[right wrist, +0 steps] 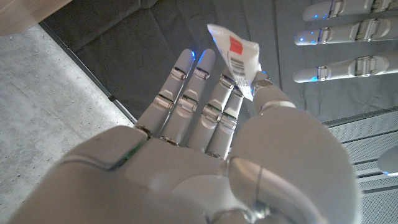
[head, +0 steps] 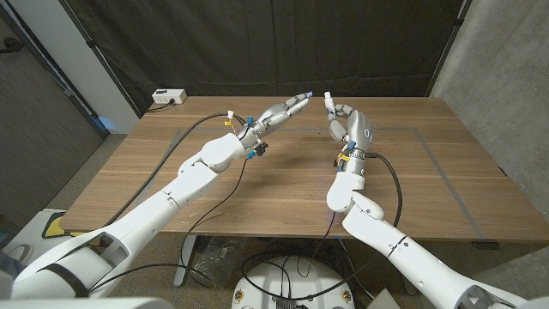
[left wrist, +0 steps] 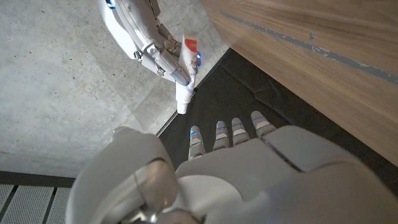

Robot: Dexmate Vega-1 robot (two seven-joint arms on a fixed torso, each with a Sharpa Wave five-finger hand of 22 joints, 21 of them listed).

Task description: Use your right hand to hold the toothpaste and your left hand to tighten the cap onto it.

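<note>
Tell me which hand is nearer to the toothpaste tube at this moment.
Right. The right hand holds the toothpaste tube above the table, its cap end pointing up; the left hand's fingertips stop short of the tube with a gap between.

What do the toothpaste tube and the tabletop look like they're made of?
The toothpaste, held in the right hand, looks like thin, soft plastic or laminate: white, printed with a red patch and barcode, flat crimped end. The table looks like wood or wood-grain laminate, matte, with streaked brown grain; which one I cannot tell.
</note>
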